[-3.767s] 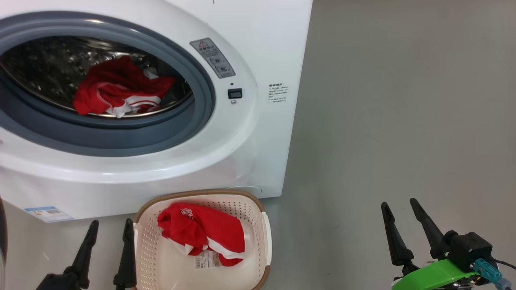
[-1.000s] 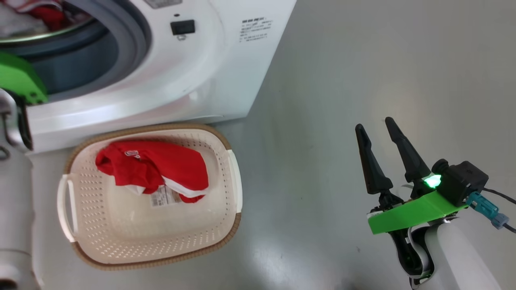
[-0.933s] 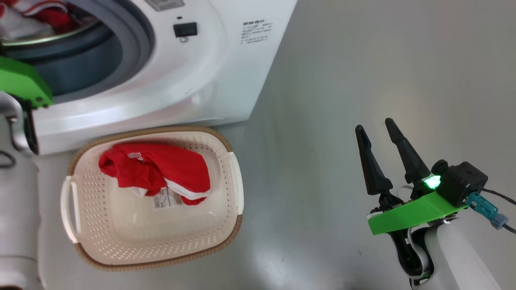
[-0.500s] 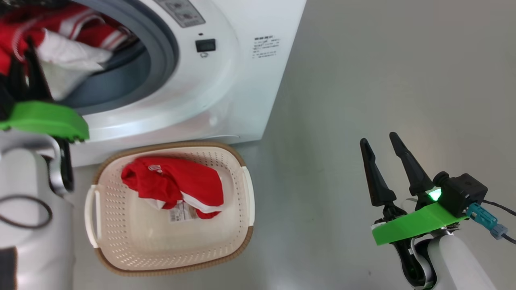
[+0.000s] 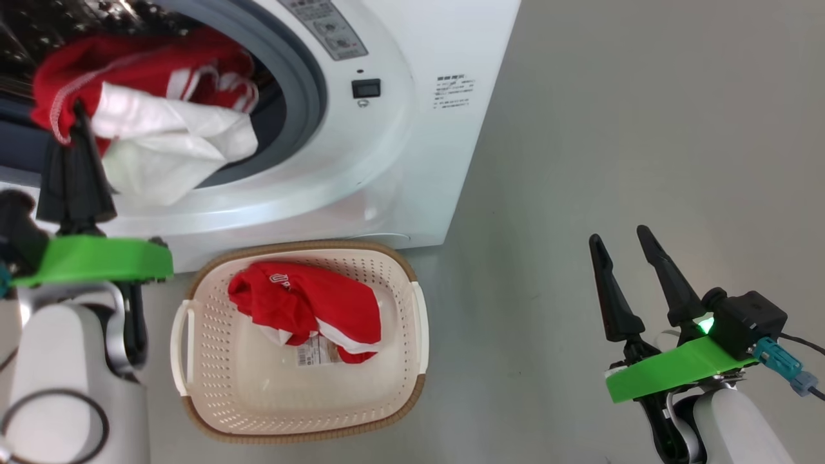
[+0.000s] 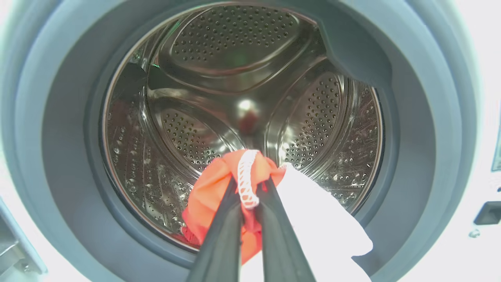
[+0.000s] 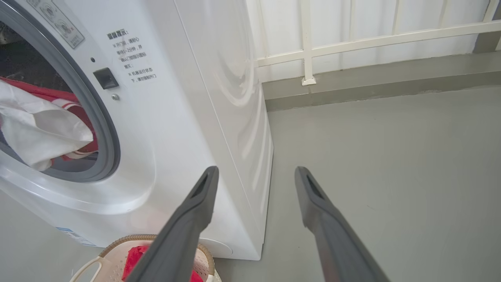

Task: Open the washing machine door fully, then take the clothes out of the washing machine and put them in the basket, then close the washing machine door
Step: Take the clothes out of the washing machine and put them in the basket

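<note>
Looking down from the head, the left gripper (image 5: 78, 115) has its fingers (image 5: 71, 174) clamped on the clothes (image 5: 155, 71), red and white, hanging at the mouth of the washing machine (image 5: 419, 161) above the basket (image 5: 213, 361) on the floor (image 5: 612, 129). The right gripper (image 5: 619, 236) hovers spread, well apart. Left wrist: both fingers (image 6: 276, 227) pinch the fabric's trimmed edge before the drum (image 6: 235, 51). Right wrist: fingers (image 7: 184, 227) stand apart, empty, beside the machine's front corner.
</note>
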Tool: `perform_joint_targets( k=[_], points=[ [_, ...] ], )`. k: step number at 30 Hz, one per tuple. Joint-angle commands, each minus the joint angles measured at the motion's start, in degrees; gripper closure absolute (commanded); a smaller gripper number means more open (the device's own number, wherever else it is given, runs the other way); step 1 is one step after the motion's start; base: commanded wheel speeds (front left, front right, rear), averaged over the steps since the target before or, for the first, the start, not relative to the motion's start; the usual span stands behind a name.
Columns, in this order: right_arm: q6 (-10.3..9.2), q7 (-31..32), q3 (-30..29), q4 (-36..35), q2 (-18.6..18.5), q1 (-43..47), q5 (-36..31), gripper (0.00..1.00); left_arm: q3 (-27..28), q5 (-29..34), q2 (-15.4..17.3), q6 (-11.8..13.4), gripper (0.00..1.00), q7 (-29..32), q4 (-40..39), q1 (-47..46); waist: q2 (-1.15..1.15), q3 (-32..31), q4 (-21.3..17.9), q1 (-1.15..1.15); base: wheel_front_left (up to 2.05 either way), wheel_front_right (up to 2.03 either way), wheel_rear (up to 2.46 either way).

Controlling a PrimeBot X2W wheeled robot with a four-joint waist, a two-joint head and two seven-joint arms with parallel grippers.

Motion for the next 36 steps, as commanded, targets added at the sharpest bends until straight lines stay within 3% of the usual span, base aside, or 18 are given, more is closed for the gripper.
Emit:
perform_joint_targets(
  k=[1, 19, 26, 36],
  points=[
    [0.35, -0.37, 0.85, -1.20, -0.20, 1.25, -0.42, 0.00, 1.98, -0.27, 1.18, -0.59, 1.00, -0.29, -3.80, 2.23, 0.00, -0.53, 0.46, 0.00, 0.00, 0.00, 0.00],
    [0.35, -0.37, 0.23, -1.51, -0.20, 1.54, -0.74, 0.00, 2.19, -0.77, -0.34, -1.34, 1.00, -0.29, -20.63, 9.15, 0.00, -0.08, 1.40, 0.00, 0.00, 0.00, 0.00],
    [0.35, -0.37, 0.80, -1.61, -0.20, 0.74, -0.43, 0.00, 0.20, -1.49, -0.43, -1.76, 1.00, -0.29, -16.50, 12.04, 0.00, 1.28, 0.80, 0.00, 0.00, 0.00, 0.00],
    [0.35, -0.37, 1.02, -2.05, -0.20, -0.52, 0.26, 0.00, -3.38, -1.92, -0.45, -1.19, 1.00, -0.29, -4.32, 13.56, 0.00, 4.59, -0.09, 0.00, 0.00, 0.00, 0.00]
  ],
)
